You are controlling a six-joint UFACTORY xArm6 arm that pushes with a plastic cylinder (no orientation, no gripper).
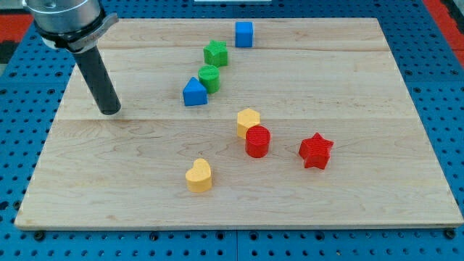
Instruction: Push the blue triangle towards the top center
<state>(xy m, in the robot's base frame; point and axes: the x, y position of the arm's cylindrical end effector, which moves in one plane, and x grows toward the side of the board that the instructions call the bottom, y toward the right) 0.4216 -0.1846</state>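
The blue triangle (pixel 194 93) lies on the wooden board (pixel 348 196) a little left of centre, touching a green cylinder (pixel 209 77) at its upper right. My tip (pixel 109 111) rests on the board well to the left of the blue triangle, at about the same height in the view. The dark rod rises from it toward the view's top left. Nothing touches my tip.
A green star-like block (pixel 215 53) and a blue cube (pixel 244 34) sit near the top centre. A yellow hexagon block (pixel 248 122) touches a red cylinder (pixel 257 141). A red star (pixel 316 151) lies right; a yellow heart (pixel 199 175) lies low centre.
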